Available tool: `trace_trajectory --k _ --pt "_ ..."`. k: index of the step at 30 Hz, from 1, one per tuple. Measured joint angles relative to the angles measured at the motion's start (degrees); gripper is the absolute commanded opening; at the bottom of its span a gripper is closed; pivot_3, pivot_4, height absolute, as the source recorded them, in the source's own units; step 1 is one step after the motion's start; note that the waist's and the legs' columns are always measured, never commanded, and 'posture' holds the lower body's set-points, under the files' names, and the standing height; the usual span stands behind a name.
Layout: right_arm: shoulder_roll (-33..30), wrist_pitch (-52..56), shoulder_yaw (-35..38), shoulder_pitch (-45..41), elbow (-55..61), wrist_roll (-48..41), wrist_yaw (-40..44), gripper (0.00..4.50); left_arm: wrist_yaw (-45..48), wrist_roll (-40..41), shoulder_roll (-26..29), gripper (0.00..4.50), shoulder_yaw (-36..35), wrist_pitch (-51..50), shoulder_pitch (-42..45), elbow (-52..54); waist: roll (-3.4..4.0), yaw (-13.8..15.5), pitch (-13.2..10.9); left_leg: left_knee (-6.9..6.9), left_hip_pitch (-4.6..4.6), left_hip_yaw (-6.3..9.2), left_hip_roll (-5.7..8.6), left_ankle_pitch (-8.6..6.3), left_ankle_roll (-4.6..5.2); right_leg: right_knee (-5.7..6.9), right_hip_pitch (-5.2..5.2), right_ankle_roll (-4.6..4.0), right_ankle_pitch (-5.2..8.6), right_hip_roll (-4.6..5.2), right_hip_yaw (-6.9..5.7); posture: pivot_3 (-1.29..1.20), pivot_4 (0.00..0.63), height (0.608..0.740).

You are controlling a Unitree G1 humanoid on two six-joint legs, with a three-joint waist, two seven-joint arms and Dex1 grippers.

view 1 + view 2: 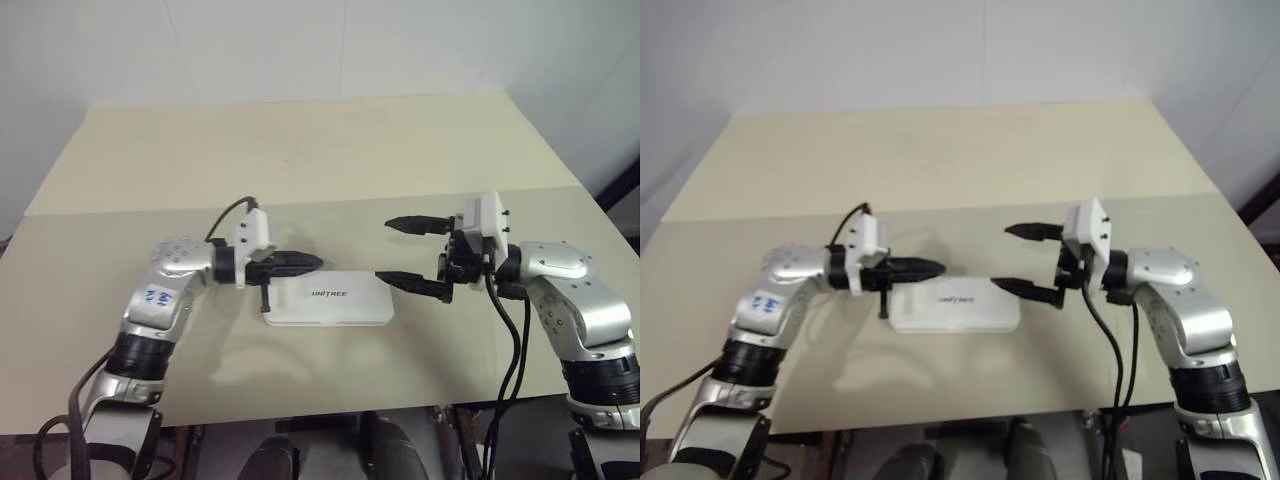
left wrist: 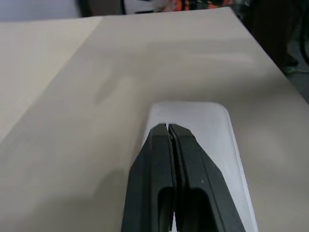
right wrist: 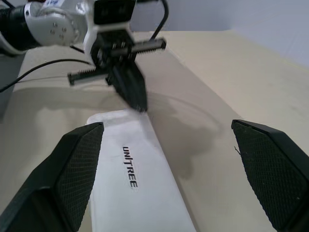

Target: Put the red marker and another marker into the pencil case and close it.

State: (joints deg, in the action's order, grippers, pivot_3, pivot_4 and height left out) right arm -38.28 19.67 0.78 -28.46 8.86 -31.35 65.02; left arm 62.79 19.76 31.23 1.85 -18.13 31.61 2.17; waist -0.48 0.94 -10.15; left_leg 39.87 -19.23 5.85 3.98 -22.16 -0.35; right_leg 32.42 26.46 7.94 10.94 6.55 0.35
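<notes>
Clenched on nothing, the left end effector (image 1: 312,263) hovers over the left end of the pencil case (image 1: 330,300) in the left eye view; the case lies flat on the counter (image 1: 300,160), lid down, logo up. Opposite it, the right end effector (image 1: 412,255) stands spread wide and holds nothing, its lower finger near the case's right end. No red marker or green highlighter lies loose on the counter; whether they are inside cannot be told with the lid down.

From the left wrist view, the two fingers (image 2: 159,183) are pressed together above the near end of the white case (image 2: 212,140); whether the tips touch the lid cannot be told.

From the right wrist view, the right arm's own two pads sit far apart on either side of the case (image 3: 140,193), and the left end effector (image 3: 140,104) hangs at the case's far end.

Judging by this, closing looks done or nearly so. To finish well, press evenly along the lid edge, confirm the latch seats, then lift straight away so the case is not dragged.
</notes>
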Motion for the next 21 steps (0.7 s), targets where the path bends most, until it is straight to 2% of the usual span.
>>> trace_trajectory --k 5,11,14,18,19,21 --pt "0.05 -1.33 -0.59 -1.08 -3.25 1.18 1.92 4.50 -2.71 5.41 5.70 0.02 -7.95 -6.19 -4.88 8.60 0.00 -0.15 0.00 -0.04 0.00 0.04 -0.01 0.00 0.00 -0.02 0.01 0.00 0.00 0.01 0.00 0.00 0.150 0.740" --pt "0.40 -3.66 -0.74 -3.23 -6.71 2.49 3.50 4.50 -6.70 11.01 8.34 1.92 -18.60 -10.33 -12.47 12.81 0.00 -0.16 0.00 -0.04 0.02 0.04 -0.04 0.00 -0.01 -0.01 0.01 -0.02 0.00 0.00 0.00 0.00 0.150 0.740" --pt "0.99 -4.69 -0.81 -4.10 -7.60 3.11 4.06 4.50 -8.17 11.83 8.79 3.05 -20.46 -10.69 -15.55 14.08 0.00 0.02 0.00 -0.04 0.01 0.04 -0.03 0.00 -0.01 -0.02 0.01 -0.02 0.00 0.00 -0.01 0.00 0.150 0.740" --pt "1.43 -5.43 -0.92 -5.02 -9.22 3.34 5.12 4.50 -10.18 13.81 8.29 4.34 -21.12 -10.80 -17.45 17.39 0.00 0.24 0.00 -0.04 0.01 0.04 -0.04 0.00 -0.01 -0.03 0.01 -0.03 0.00 0.01 -0.01 0.00 0.150 0.740" --pt "1.64 -5.61 -1.00 -5.08 -9.48 3.42 5.42 4.50 -10.32 14.60 8.13 4.48 -21.11 -11.00 -17.65 18.13 0.00 0.24 0.00 -0.05 0.01 0.03 -0.03 -0.01 -0.01 -0.03 0.01 -0.03 -0.01 0.01 -0.01 0.00 0.150 0.740" --pt "1.99 -5.81 -1.15 -5.42 -10.02 3.61 5.96 4.50 -10.79 15.53 8.13 4.48 -21.09 -11.32 -18.16 19.62 0.00 0.16 0.00 -0.07 0.01 0.03 -0.04 -0.01 -0.01 -0.03 0.01 -0.04 0.00 0.00 -0.01 0.00 0.150 0.740"
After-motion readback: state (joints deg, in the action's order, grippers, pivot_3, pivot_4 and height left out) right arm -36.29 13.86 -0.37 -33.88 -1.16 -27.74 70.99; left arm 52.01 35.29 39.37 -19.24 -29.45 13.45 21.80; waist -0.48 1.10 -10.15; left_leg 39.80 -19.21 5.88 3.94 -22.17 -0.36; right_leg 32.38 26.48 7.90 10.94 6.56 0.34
